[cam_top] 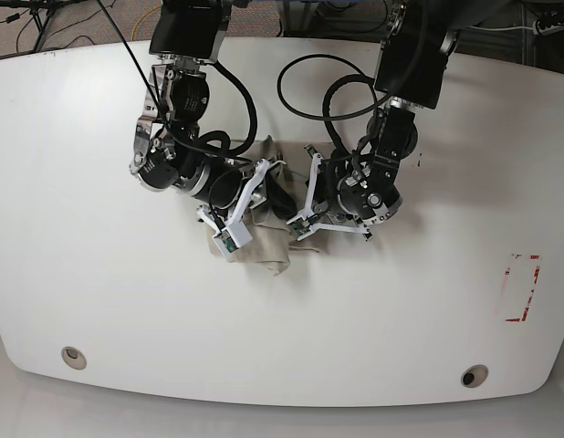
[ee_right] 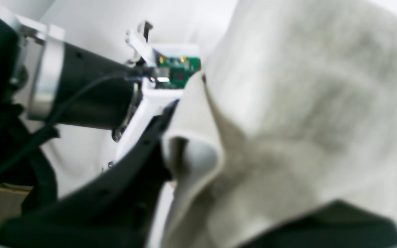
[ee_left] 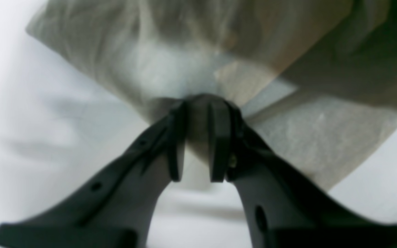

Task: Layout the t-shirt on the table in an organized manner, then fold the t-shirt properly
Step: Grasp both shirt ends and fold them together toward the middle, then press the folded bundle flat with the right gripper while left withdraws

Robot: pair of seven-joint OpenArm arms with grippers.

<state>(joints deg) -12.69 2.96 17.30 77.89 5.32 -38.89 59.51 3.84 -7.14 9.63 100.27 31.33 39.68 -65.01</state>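
Observation:
The beige t-shirt (cam_top: pixel 268 251) lies bunched in a small heap at the middle of the white table (cam_top: pixel 99 301), with both arms bent over it. In the left wrist view my left gripper (ee_left: pixel 197 137) is shut on a pinched corner of the t-shirt (ee_left: pixel 288 131), which spreads away from the fingers over the table. In the blurred right wrist view the t-shirt (ee_right: pixel 305 103) is draped over my right gripper (ee_right: pixel 202 137). A fold of it rests against the one dark finger (ee_right: pixel 143 151) that shows; the other fingertip is covered.
The left arm's wrist with its green circuit board (ee_right: pixel 177 72) sits close beside the right gripper. Two round grey grommet holes (cam_top: pixel 73 357) (cam_top: pixel 474 375) lie near the front edge. A red-tape rectangle (cam_top: pixel 521 288) marks the table's right side. Cables loop behind the arms.

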